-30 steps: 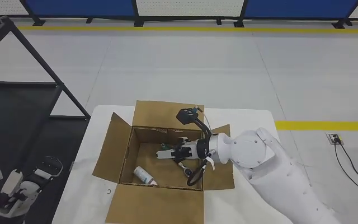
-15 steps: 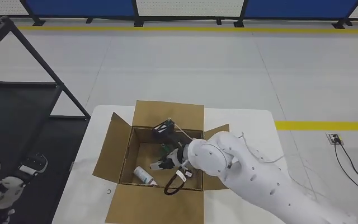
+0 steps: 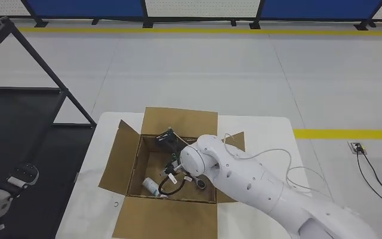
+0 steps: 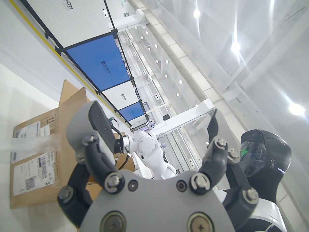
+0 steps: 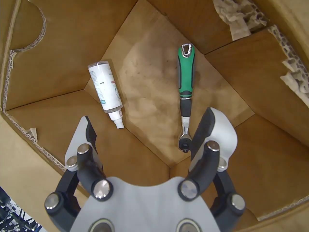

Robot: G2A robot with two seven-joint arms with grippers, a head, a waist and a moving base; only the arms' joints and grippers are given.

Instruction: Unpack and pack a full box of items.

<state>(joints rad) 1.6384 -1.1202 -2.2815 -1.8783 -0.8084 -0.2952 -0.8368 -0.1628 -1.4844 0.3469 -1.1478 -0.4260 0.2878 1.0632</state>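
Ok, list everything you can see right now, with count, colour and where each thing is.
box: one, brown cardboard, flaps open, on the table
bottle: one, white and clear, lying on the box floor
ratchet: one, green and black handle, lying on the box floor, apart from the bottle
paper: a few crumpled pieces, brown, against a box wall
table: one, white, under the box
frame: one, black, on the floor beside the table
panels: several, blue and white, along the far floor edge
right gripper: open, inside the box, above the floor between bottle and ratchet
left gripper: open, empty, off the table, pointing up
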